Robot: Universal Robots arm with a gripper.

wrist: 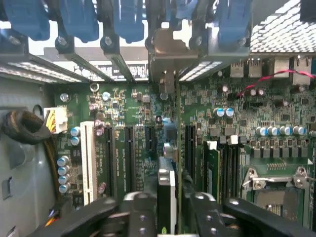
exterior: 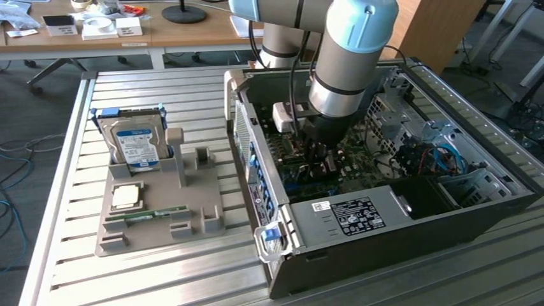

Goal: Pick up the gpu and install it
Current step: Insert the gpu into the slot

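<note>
On a slatted metal table [exterior: 170,280] an opened computer case [exterior: 476,210] lies on its side with its inside facing up, and the grey and pale blue robot arm [exterior: 353,57] reaches straight down into it. Beside the case, toward the exterior view's left, a grey holder tray [exterior: 153,233] rests on the table, with a hard drive [exterior: 136,143] bearing a blue and white label standing upright in one of its slots, a square chip [exterior: 126,196] lying flat, and a slim green memory stick [exterior: 157,213] lying near its front edge. Inside the case the green main board [wrist: 133,128] fills the floor, with a row of dark slots and one white slot [wrist: 89,160] running across it. The gripper [wrist: 168,210] hangs low over these slots, its two dark fingers [wrist: 133,212] standing on either side of the gpu [wrist: 167,190], close against its faces; whether they press it or have just let go cannot be told. The gpu stands on edge, upright in line with a dark slot in the middle of the board, and its silvery bracket [wrist: 165,54] reaches up to the row of rear openings of the case, among blue clips [wrist: 79,19]. A bundle of cables [wrist: 24,128] curls beside the board's white plug [wrist: 55,118].
</note>
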